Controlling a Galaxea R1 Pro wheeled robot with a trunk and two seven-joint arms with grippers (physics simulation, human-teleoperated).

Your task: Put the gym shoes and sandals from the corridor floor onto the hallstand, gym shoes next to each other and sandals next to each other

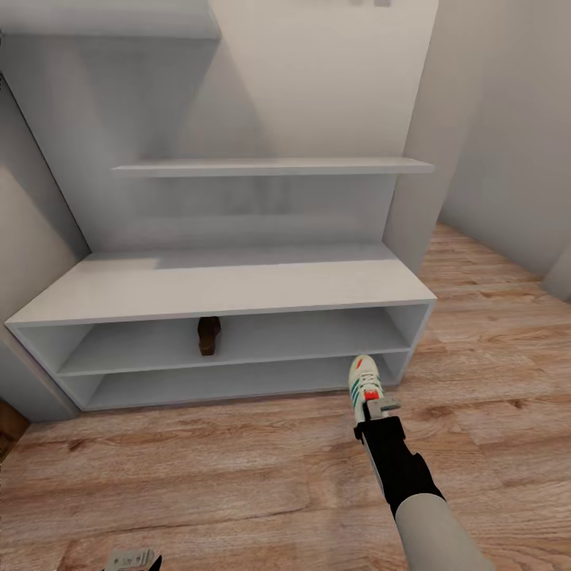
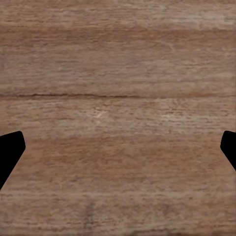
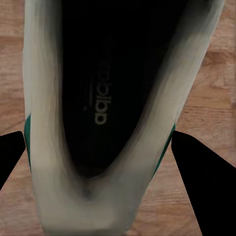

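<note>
While its two dark fingers (image 3: 196,172) pressed against the heel end of a gym shoe (image 1: 365,385), the right gripper (image 1: 376,414) was clamped on that shoe and carried it clear of the corridor floor (image 1: 238,476), toe pointing away toward the hallstand (image 1: 222,289). From the right wrist view the shoe's dark inside and pale collar sat between the fingers, a green stripe showing at each side. The shoe hung just in front of the right end of the rack's lowest open shelf, near but not on it. On the middle shelf, left of centre, one dark brown sandal (image 1: 209,335) stood on the board with its toe toward the back. A long floating shelf (image 1: 270,166) ran across the wall above the bench top. Low at the near left, the left gripper (image 1: 131,560) peeked into the head view; its fingertips (image 2: 11,152) were spread wide apart over bare planks, holding nothing.
</note>
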